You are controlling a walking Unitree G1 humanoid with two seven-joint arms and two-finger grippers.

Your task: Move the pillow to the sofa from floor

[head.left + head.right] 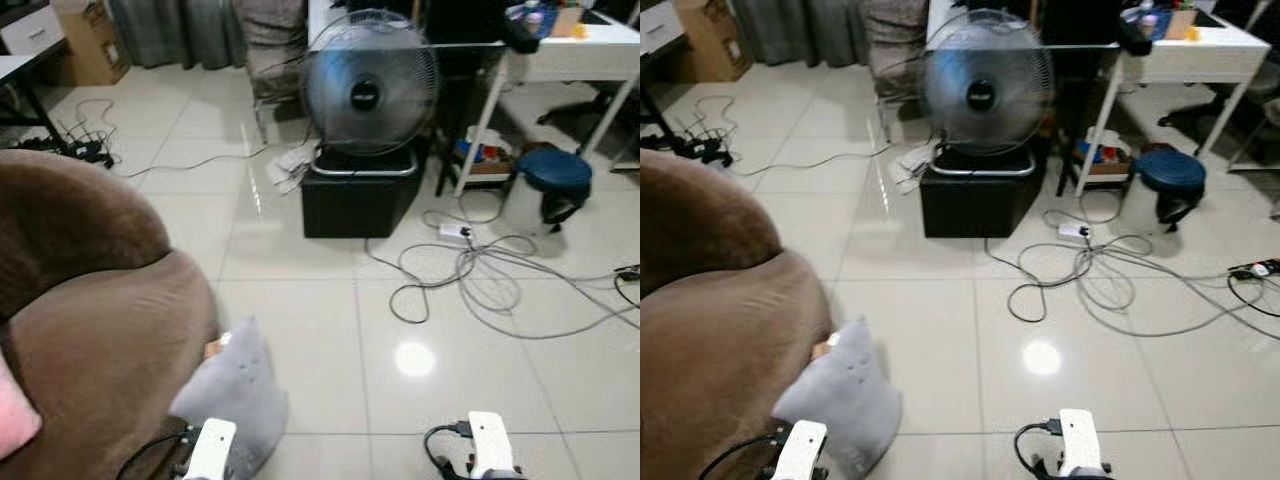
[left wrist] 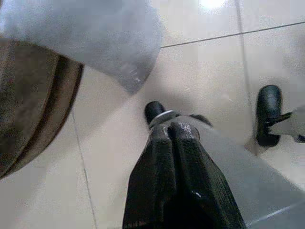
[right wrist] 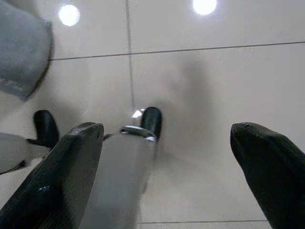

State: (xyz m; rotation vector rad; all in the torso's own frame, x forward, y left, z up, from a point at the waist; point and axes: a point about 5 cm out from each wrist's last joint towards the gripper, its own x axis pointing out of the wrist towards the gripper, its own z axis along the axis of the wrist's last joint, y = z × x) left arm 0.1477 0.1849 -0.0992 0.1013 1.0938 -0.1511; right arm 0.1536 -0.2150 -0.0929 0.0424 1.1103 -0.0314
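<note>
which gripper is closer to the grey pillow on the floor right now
Left. The left gripper hangs right beside the grey pillow, by the sofa; the right gripper hangs farther off over bare tiles.

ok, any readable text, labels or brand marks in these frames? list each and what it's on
None can be read.
Round black hub badge of the grey mesh floor fan: pale mark, too blurred.
Brown cardboard box at the far wall: no print legible.
Items on the white desk: too small to tell.

2 pillows (image 1: 235, 390), 1 sofa (image 1: 90, 310), 1 fan (image 1: 370, 85), 1 stool (image 1: 556, 172).
</note>
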